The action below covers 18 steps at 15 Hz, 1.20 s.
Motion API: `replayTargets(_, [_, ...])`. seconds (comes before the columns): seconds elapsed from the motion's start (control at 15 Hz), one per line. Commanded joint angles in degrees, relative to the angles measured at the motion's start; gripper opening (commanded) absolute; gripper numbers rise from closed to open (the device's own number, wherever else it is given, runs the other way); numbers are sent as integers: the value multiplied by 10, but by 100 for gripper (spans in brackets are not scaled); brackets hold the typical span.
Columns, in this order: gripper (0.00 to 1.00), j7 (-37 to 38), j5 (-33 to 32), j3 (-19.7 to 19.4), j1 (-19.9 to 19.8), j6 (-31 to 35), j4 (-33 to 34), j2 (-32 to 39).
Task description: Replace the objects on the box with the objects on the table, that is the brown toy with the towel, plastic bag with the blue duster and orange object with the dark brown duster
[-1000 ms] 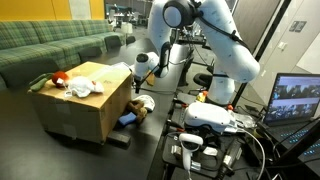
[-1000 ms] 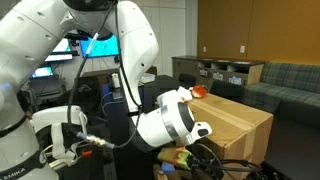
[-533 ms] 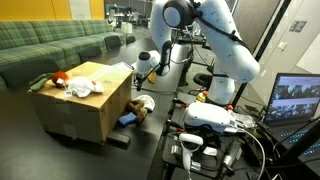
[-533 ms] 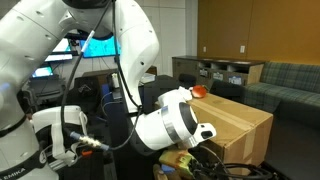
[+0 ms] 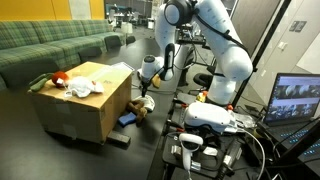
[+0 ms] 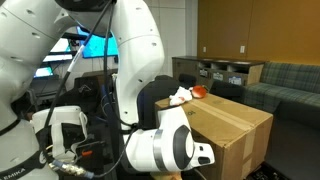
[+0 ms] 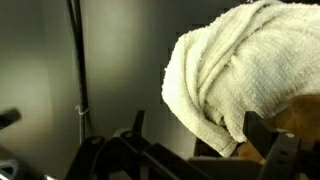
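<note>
The white towel fills the right of the wrist view, bunched up, with a brown thing showing under its right edge. My gripper is open, its dark fingers standing wide to either side of the towel's lower fold. In an exterior view the gripper hangs just above the towel on the dark table beside the box. The orange object and the white plastic bag lie on the box top. The blue duster lies at the box's foot.
A dark flat block lies on the table near the box corner. The robot's base and cables crowd one side. A green sofa stands behind. In the exterior view from behind the arm, the arm hides the towel; the box and orange object show.
The arm has shifted slightly down and sideways, keeping the open gripper low beside the box and close over the towel. Nothing on the box has moved.
</note>
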Motion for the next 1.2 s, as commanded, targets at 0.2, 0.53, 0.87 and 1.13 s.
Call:
replayTargets(0.2, [100, -149, 71, 226, -265, 7, -13, -18])
replayTargets(0.53, [100, -177, 77, 363, -398, -11, 5, -4])
replayTargets(0.87, [100, -263, 190, 333, -354, -24, 21, -10])
replayTargets(1.13, [100, -372, 321, 285, -296, -32, 34, -6])
